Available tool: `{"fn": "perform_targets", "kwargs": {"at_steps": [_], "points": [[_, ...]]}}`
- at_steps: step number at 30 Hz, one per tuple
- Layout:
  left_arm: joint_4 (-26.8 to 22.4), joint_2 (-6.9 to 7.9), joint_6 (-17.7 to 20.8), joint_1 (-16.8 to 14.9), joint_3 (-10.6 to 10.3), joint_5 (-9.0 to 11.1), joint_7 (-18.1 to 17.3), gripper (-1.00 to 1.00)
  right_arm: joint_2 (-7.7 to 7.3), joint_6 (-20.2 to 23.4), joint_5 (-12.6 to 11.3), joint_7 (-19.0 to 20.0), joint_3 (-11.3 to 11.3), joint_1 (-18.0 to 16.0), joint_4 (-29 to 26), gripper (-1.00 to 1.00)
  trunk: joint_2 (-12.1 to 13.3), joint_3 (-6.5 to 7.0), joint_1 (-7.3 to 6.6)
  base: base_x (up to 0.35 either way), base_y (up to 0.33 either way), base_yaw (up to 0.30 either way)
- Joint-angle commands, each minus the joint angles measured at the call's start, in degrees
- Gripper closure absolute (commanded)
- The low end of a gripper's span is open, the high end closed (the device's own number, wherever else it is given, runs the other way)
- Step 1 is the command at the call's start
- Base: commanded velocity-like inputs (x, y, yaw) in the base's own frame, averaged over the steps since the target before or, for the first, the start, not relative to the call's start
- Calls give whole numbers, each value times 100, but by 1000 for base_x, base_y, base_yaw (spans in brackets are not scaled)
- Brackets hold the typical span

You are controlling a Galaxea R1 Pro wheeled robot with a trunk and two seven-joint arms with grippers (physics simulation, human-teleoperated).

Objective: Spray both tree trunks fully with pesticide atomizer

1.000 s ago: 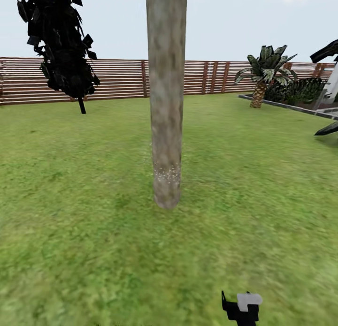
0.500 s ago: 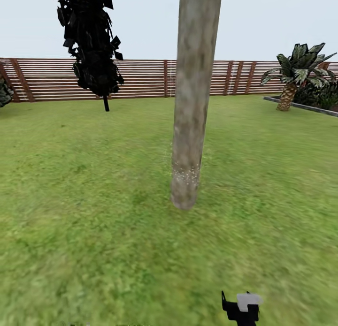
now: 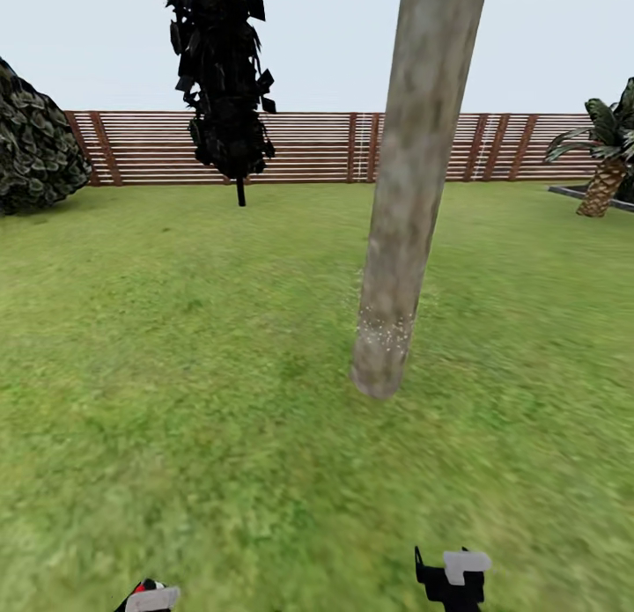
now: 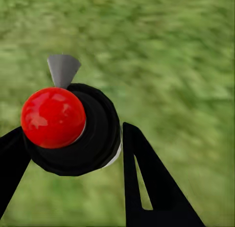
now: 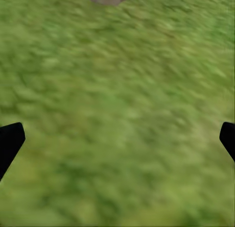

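Shifted rightward in my head view: tree trunk (image 3: 409,233), white specks near its base; fence (image 3: 308,145) behind. Left gripper (image 4: 73,138) clamps the pesticide atomizer (image 4: 68,126), red-capped, over grass. Right gripper (image 5: 117,138): fingers spread wide, holding nothing.

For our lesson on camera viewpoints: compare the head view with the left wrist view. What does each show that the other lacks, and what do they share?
Head view alone: the thick mottled grey-tan tree trunk with pale speckles near its base, the brown horizontal-slat wooden fence, a black-leaved thin-stemmed tree, a dark rounded bush and a scaly-trunked palm.

Left wrist view alone: a clear view of the black-bodied, red-topped pesticide atomizer with its grey nozzle, close up between the left gripper fingers.

Both: the green grass lawn and the atomizer, though only a bit of it in the head view.
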Motion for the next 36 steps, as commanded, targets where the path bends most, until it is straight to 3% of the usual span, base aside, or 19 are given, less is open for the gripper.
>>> {"fn": "perform_targets", "kwargs": {"at_steps": [1, 2, 3, 8, 15, 36], "points": [[-179, 13, -19, -30, -25, -3, 55, 100, -6, -9, -30, -26, 51, -1, -4, -100, -2, -5, -1, 0, 0, 279], [-524, 25, 1, -33, -18, -11, 58, 100, -10, -9, -30, -26, 51, -1, -5, -100, -2, -5, -1, 0, 0, 279], [-537, 32, -3, -16, -13, -13, 55, 100, -12, -9, -30, -26, 51, -1, -5, -100, -2, -5, -1, 0, 0, 279], [-317, 116, -22, 6, -23, 49, 52, 100, -11, -12, -23, -26, 66, -1, -5, -100, -2, -5, -1, 0, 0, 279], [-264, 62, -24, 6, -9, 62, 123, 100, -10, -12, -21, -26, 68, -1, -5, -100, -2, -5, -1, -11, -7, 279], [-265, 78, -36, 9, 18, 78, 139, 100, -10, -12, -10, -26, 68, -1, -5, -100, -2, -5, -1, -184, -172, 279]]}}
